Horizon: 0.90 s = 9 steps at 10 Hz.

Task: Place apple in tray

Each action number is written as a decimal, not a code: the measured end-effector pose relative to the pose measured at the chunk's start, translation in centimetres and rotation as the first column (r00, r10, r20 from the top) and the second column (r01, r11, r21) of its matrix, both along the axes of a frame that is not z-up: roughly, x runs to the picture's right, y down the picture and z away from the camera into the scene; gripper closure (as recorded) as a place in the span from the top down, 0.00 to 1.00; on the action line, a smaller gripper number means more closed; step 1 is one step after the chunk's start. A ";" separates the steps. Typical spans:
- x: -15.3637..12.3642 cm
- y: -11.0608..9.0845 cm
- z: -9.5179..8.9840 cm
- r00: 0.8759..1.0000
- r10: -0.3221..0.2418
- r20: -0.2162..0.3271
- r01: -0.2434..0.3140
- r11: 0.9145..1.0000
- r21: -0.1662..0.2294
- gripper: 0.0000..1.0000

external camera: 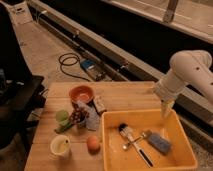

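Hanging over rectangular yellow tray (pixel 114 150), gripper (pixel 166 109); smooth round apple (pixel 93 143) outside.

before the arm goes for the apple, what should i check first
1. Apple lies free on the table, left of the tray: ok.
2. Tool at the apple: not ok; it hangs over the tray's far right rim.
3. Tool open and empty: ok.
4. Room beside the apple: ok; the cup stands apart on its left.
5. Bare floor in the tray: ok; brush and sponge leave the near left corner free.
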State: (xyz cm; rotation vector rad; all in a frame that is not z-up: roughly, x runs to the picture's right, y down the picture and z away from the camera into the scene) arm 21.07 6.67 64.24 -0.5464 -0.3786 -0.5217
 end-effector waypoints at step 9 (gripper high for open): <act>-8.7 -1.0 -2.2 0.974 -0.188 0.126 0.179 0.981 0.075 0.80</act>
